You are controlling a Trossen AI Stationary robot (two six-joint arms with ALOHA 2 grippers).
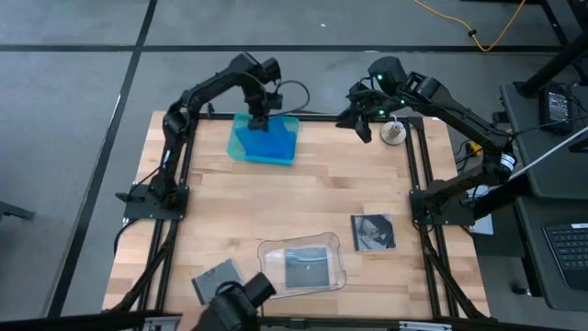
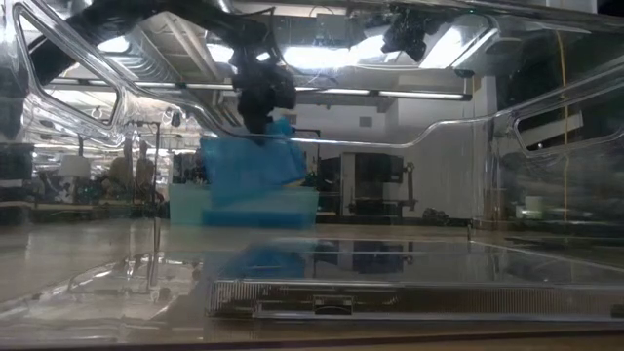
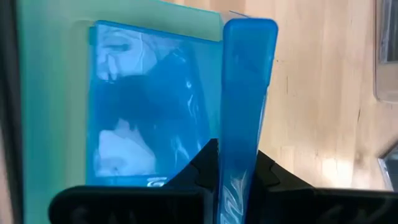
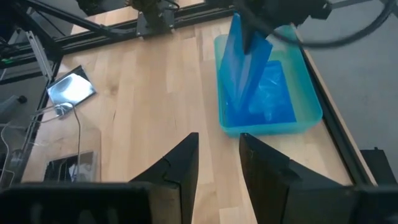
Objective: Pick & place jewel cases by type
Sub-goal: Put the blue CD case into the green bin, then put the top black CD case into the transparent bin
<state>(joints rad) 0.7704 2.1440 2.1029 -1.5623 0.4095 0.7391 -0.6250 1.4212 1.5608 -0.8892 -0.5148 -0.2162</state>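
Observation:
My left gripper (image 1: 260, 119) hangs over the teal tray (image 1: 276, 147) at the table's far edge, shut on a bright blue jewel case (image 3: 244, 93) that stands on edge. A second blue case (image 3: 146, 112) lies flat on the tray's floor. My right gripper (image 1: 363, 121) hovers open over the far right of the table, touching nothing. One dark case (image 1: 374, 232) lies flat on the wood at the near right. Another dark case (image 1: 306, 268) lies inside the clear rounded tray (image 1: 266, 253). A third dark case (image 1: 216, 280) lies at the near left. My left gripper pinches the blue case between its two fingers (image 3: 204, 160), at the case's upper edge (image 4: 244, 28). The fingers come from above, pointing down. The case stands on edge, slightly tilted, with its lower edge (image 4: 239, 102) down inside the teal tray; whether that edge rests there I cannot tell.
A small round pale object (image 1: 393, 133) sits by the far right corner, beside my right gripper. Black frame rails (image 1: 418, 175) run along the table's left and right sides. Bare wood (image 1: 276, 202) lies between the two trays.

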